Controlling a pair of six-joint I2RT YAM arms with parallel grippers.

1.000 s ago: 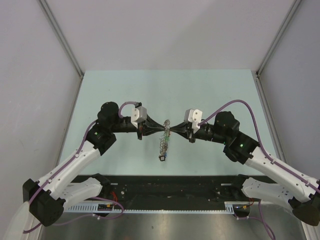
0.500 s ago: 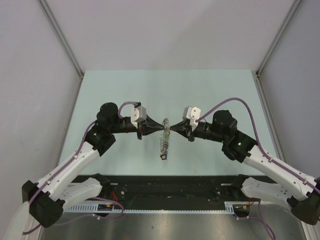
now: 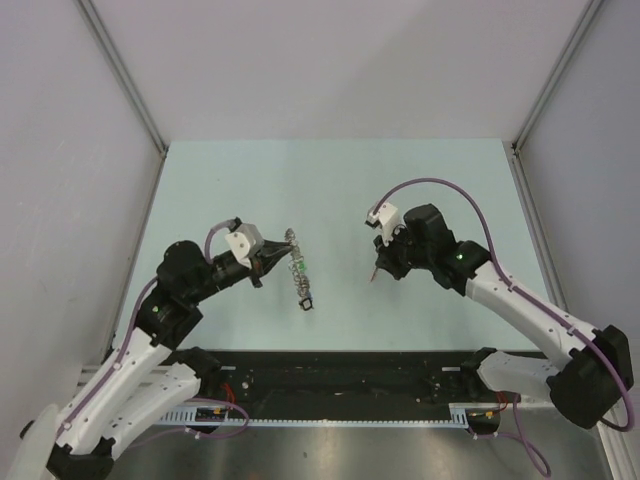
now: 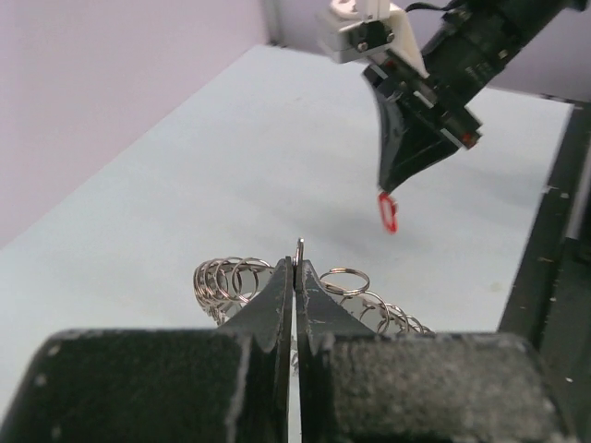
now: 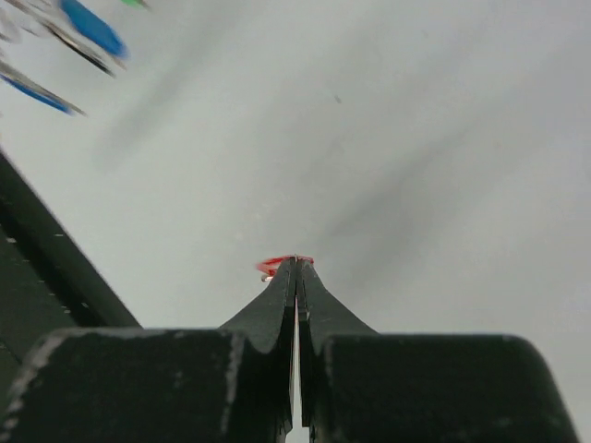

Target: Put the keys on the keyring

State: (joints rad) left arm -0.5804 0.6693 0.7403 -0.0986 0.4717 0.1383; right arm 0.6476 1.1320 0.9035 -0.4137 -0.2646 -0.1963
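Note:
The keyring (image 3: 298, 272) hangs edge-on left of the table's middle, a metal ring fringed with small split rings and coloured tags. My left gripper (image 3: 279, 259) is shut on its rim; in the left wrist view the ring's thin edge (image 4: 300, 247) sticks up between the closed fingertips, with small split rings (image 4: 229, 275) on both sides. The key with the red tag (image 4: 388, 212) dangles from my right gripper (image 3: 377, 268), which is shut on it. In the right wrist view the red tag (image 5: 273, 267) peeks out at the closed tips. Key and keyring are well apart.
The pale green table (image 3: 330, 180) is bounded by grey walls at the back and both sides. A black rail (image 3: 330, 375) runs along the near edge between the arm bases. Blurred blue tags (image 5: 92, 29) of the keyring show at the right wrist view's top left.
The two grippers, which met at the keyring in the middle, have pulled apart. The left one swung left with the keyring. The right one drew back right with the red-tagged key.

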